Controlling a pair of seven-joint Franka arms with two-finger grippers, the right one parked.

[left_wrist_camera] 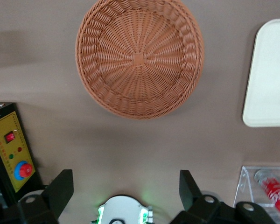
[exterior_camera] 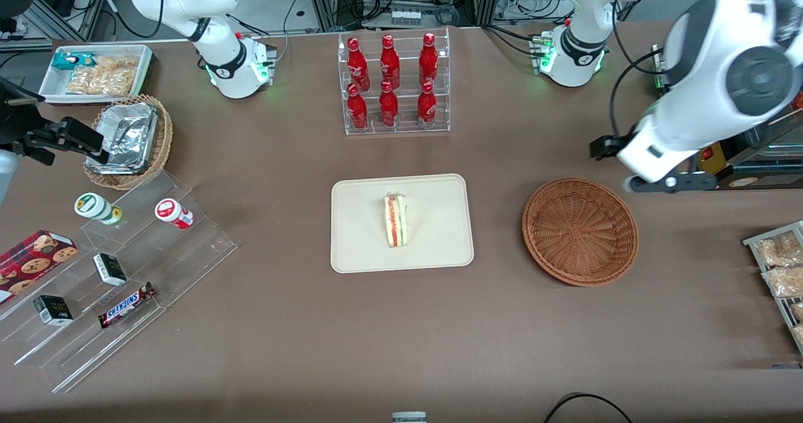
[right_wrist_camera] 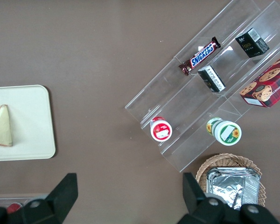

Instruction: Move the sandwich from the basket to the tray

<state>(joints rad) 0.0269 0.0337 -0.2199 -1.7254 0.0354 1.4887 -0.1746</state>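
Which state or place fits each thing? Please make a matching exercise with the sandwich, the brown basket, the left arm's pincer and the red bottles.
Things:
1. triangular white-bread sandwich
2. round reddish-brown wicker basket
3. left arm's pincer
4. red bottles

States:
a. open, holding nothing
b. stand in a clear rack
c. holds nothing
d. lies on the cream rectangular tray

Pairs: 1-d, 2-c, 3-a, 4-b

A robot lab set up like a mock snack shop: a brown tabletop carries a clear rack of red bottles at 12 o'clock, acrylic steps with snacks at 8 o'clock, and cabling, probably equipment racks, along the edge.
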